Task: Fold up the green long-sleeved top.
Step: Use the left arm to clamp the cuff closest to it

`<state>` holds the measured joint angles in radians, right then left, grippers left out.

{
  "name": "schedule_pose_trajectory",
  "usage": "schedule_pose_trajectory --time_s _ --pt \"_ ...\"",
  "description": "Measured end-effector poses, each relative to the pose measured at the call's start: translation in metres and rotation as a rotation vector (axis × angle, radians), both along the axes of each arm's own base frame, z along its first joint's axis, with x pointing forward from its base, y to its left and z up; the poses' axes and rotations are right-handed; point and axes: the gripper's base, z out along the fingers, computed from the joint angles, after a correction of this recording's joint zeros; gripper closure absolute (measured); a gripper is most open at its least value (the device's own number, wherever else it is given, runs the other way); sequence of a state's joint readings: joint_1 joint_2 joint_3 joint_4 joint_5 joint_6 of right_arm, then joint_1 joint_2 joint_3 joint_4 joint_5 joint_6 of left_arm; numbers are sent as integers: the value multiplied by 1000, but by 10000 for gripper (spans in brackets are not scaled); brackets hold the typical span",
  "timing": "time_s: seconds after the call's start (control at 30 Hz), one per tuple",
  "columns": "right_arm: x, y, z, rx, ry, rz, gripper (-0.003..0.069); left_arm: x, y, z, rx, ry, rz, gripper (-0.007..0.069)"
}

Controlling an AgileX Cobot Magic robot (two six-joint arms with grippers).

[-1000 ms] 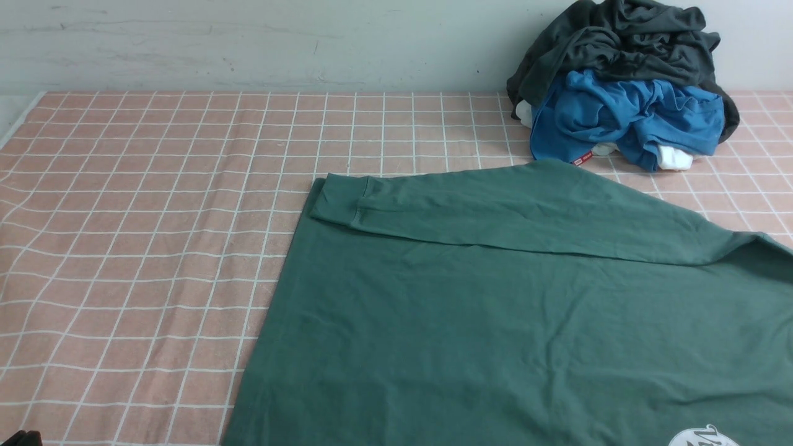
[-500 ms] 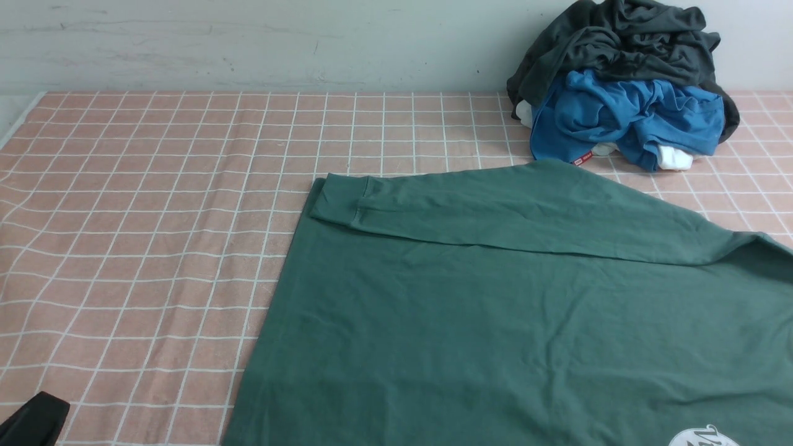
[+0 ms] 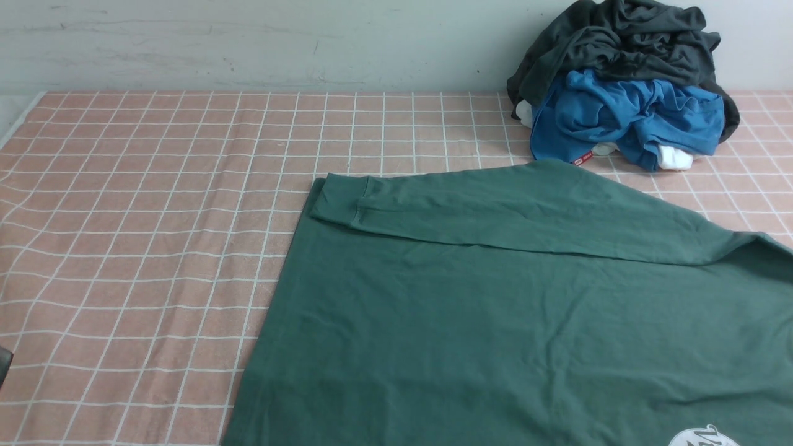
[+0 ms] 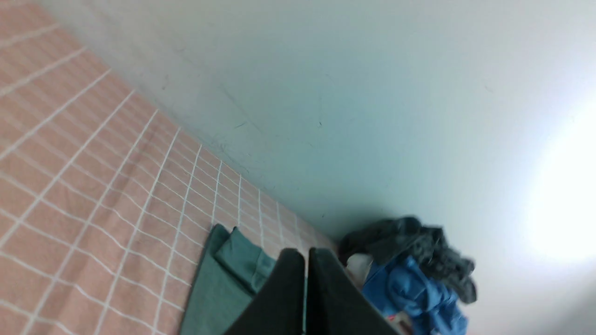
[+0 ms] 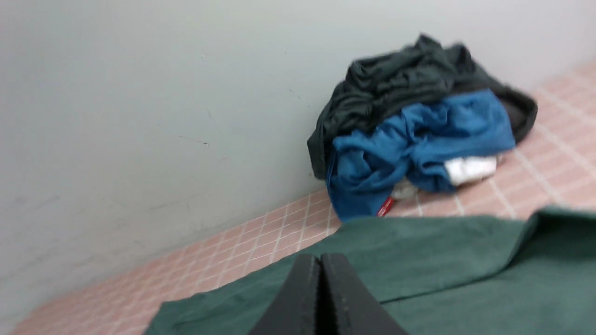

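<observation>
1. front view: the green long-sleeved top [image 3: 495, 328] lies flat on the desk [image 3: 155, 217], right of centre, one sleeve [image 3: 495, 210] folded across its far edge.
2. my left gripper [image 4: 305, 288] and right gripper [image 5: 320, 298] are pressed together, holding nothing.
3. next fold, i judge: spread both, pinch an edge.

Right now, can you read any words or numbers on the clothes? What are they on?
The white round printed logo on the dark green long-sleeved cotton top: curly letters, cut off by the picture's edge, cannot be read.
The small red tag on the crumpled bright blue garment: white marks, too small to read.
No other words, numbers or signs show.
</observation>
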<state>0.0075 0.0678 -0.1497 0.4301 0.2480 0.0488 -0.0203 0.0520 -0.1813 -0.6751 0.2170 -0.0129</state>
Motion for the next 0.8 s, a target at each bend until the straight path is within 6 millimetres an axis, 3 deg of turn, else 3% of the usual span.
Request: schedule_pose_trajectory --time_s 0.13,0.23,0.3,0.4,0.57,0.6,0.63,0.67,0.8 --pt "24 0 42 -266 107 7 673 22 -9 24 280 220 -116 625" --pt "63 1 65 -436 321 71 673 52 -14 47 535 445 -278 625" --pt "75 3 67 -460 392 106 673 65 -15 48 620 545 -356 625" --pt "104 20 75 -538 621 297 673 98 -20 55 770 747 -570 625" --pt "108 51 60 -649 918 582 673 131 -46 33 860 880 -788 605" --pt "103 57 50 -686 1030 659 673 137 -63 19 918 915 -887 576" --pt "103 58 49 -695 1048 673 673 137 -65 18 925 921 -899 572" --pt "100 62 44 -725 1087 708 673 142 -82 1 992 967 -989 533" --pt "97 63 40 -755 1109 727 673 143 -113 -27 1146 1000 -1124 429"
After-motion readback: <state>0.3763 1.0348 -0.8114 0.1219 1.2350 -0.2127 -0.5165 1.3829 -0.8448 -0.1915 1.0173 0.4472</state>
